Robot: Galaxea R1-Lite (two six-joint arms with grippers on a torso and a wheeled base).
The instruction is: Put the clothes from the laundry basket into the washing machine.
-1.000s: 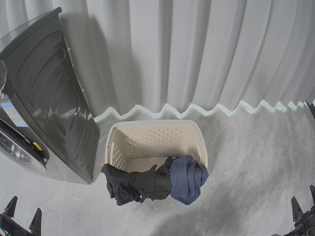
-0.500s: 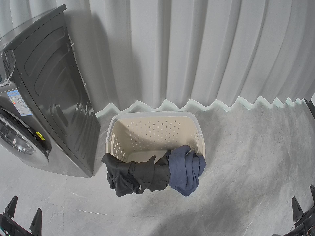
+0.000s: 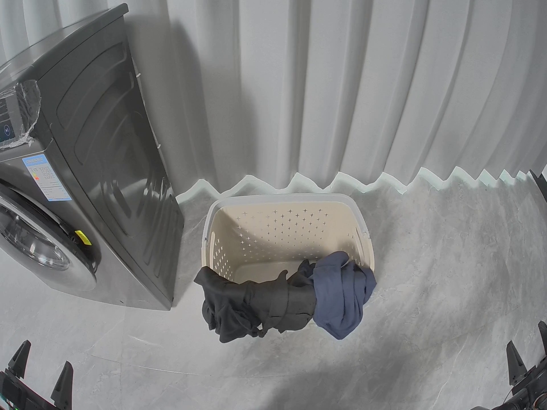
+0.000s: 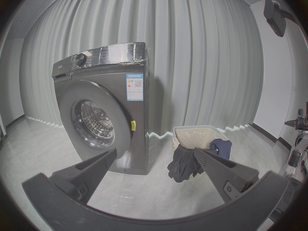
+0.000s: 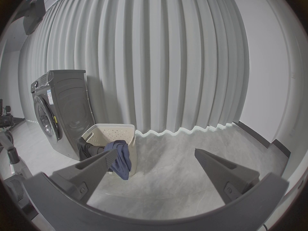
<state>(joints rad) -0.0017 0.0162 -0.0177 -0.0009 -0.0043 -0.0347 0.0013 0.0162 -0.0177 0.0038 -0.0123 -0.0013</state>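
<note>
I note a pleated white curtain (image 3: pixel 342 86) across the far side of the scene, meeting a grey marbled floor (image 3: pixel 444 269). The washing machine (image 3: pixel 97 160), dark grey, stands on the floor at the far left. Its round glass door (image 4: pixel 93 122) faces the near left, and I cannot tell whether that door is latched. Just right of the machine and apart from it, the laundry basket (image 3: pixel 285 199) stands upright on the floor in front of the curtain. It is cream plastic with perforated walls. A black garment (image 3: pixel 250 308) hangs over the basket's near rim toward the left corner and spills down the outside wall. A blue garment (image 3: pixel 342 294) hangs over the same rim at the right corner, touching the black one. The left gripper (image 4: pixel 154 153) sits low at the near left, well apart from machine and basket, its fingers spread wide and gripping nothing. The right gripper (image 5: pixel 155 153) sits low at the near right, well apart from the basket, fingers likewise spread wide and gripping nothing.
</note>
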